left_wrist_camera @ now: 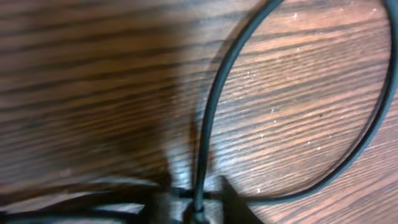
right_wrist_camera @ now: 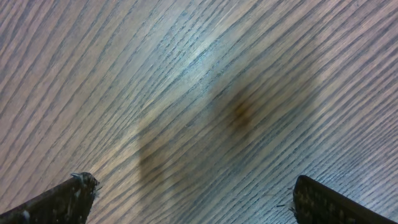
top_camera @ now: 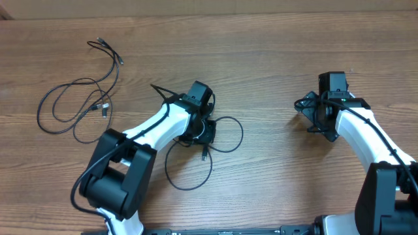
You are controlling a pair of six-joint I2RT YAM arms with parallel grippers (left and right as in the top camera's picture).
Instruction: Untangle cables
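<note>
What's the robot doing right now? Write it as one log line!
left fingers: astride looped cable, grip unclear | right fingers: open over wood table | other cable: loose, far left, untouched

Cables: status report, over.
Left gripper down astride looped cable, grip unclear. Right gripper open, empty, over wood table. Second cable lies apart, far left. Nothing blocking.

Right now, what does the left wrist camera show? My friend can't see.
A thin black cable curves in a big loop over a wooden table. It runs down between the blurry tips of the left claw at the bottom edge.
</note>
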